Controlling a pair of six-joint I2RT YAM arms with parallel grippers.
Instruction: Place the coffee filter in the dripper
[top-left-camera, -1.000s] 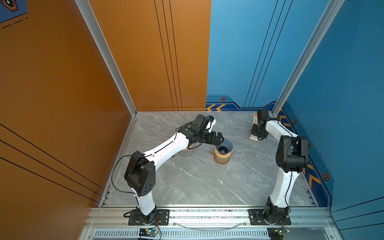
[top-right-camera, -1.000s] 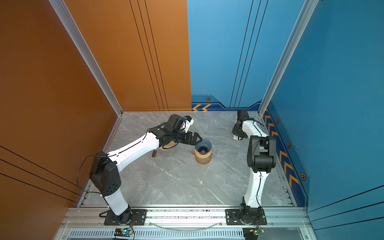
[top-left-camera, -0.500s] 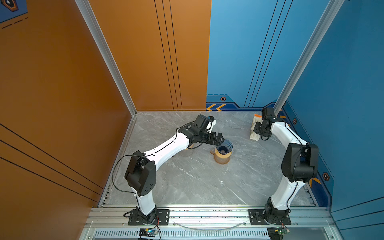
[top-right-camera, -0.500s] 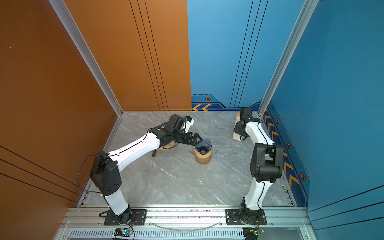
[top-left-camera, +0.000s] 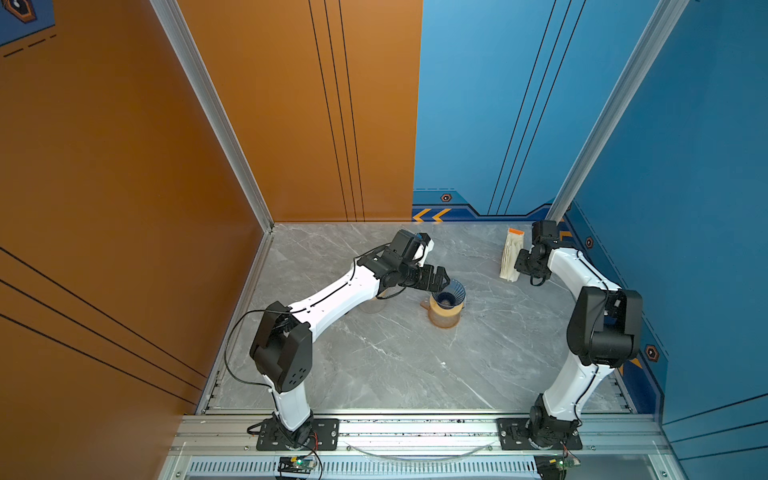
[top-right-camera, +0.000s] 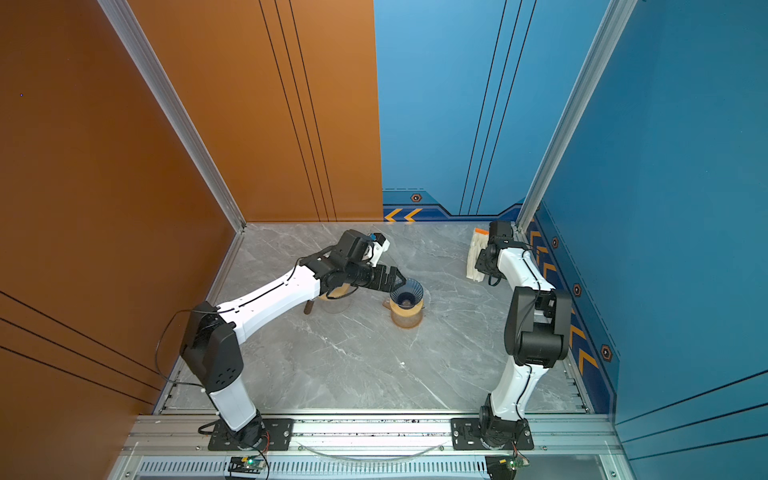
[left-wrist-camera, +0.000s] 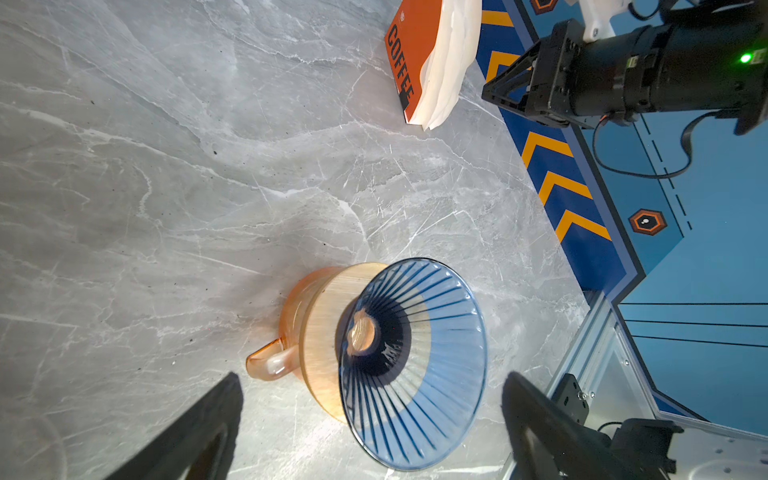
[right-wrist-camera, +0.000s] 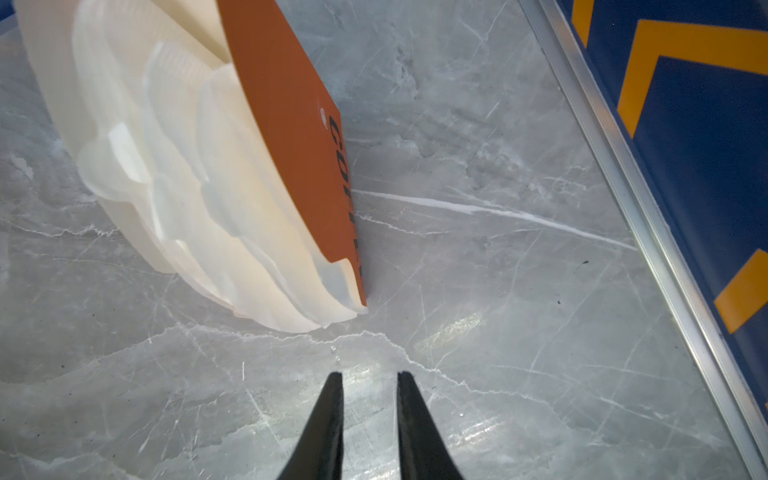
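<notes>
— Moved: right arm's elbow (top-left-camera: 602, 328), swung outward. Your right tool (right-wrist-camera: 370, 376)?
— Narrow gap, empty, near white paper coffee filter stack (right-wrist-camera: 187, 174) on grey marble worktop (right-wrist-camera: 498, 291). Your left tool (top-left-camera: 441, 277): wide open, just beside blue ribbed glass dripper (top-left-camera: 451, 293).

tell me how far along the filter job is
Done: the blue dripper sits ready on the amber glass server, but empty. In hand: nothing; the right gripper hovers by the coffee filter pack, jaws a narrow gap apart, and the left gripper stands open beside the dripper. To do: pick a filter, carry it over, seat it.
</notes>
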